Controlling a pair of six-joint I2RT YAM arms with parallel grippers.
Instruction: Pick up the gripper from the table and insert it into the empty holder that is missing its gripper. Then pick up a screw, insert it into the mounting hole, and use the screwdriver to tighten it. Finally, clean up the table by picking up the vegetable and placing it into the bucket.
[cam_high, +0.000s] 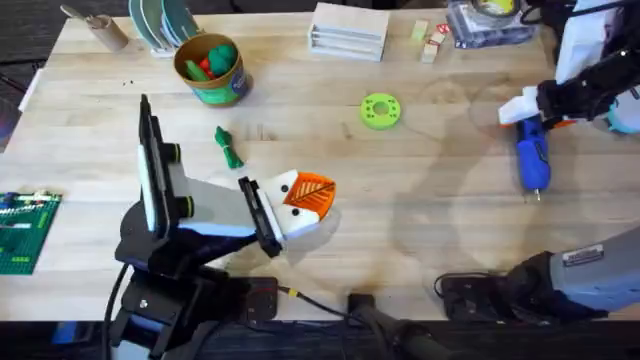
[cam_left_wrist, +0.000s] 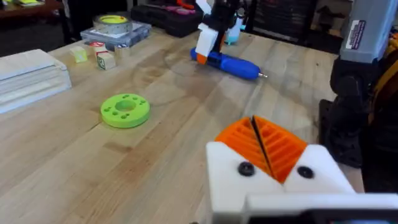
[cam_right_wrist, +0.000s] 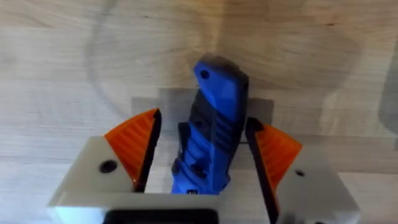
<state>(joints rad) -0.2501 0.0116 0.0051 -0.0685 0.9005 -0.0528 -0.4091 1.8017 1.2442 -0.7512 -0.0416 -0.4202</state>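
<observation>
The blue screwdriver (cam_high: 533, 160) lies on the table at the right, its bit pointing to the front edge. My right gripper (cam_high: 522, 108) straddles its handle (cam_right_wrist: 211, 143), open, with a gap at one orange pad (cam_right_wrist: 134, 149). Near the table's front centre my left gripper (cam_high: 312, 195) is shut, its two orange wedges (cam_left_wrist: 261, 146) pressed together in white holders (cam_left_wrist: 323, 168). A dark screw head (cam_left_wrist: 245, 168) sits in each holder. The dark green vegetable (cam_high: 229, 147) lies left of centre. Behind it stands the bucket (cam_high: 212, 68), holding toys. A loose gripper piece is out of view.
A bright green ring disc (cam_high: 380, 110) lies mid-table. Along the back are a cardboard tube (cam_high: 100, 30), plates (cam_high: 160, 20), a white box stack (cam_high: 348, 35), small blocks (cam_high: 430, 40) and a tray with tape (cam_high: 490, 15). A green baseplate (cam_high: 25, 230) is front left.
</observation>
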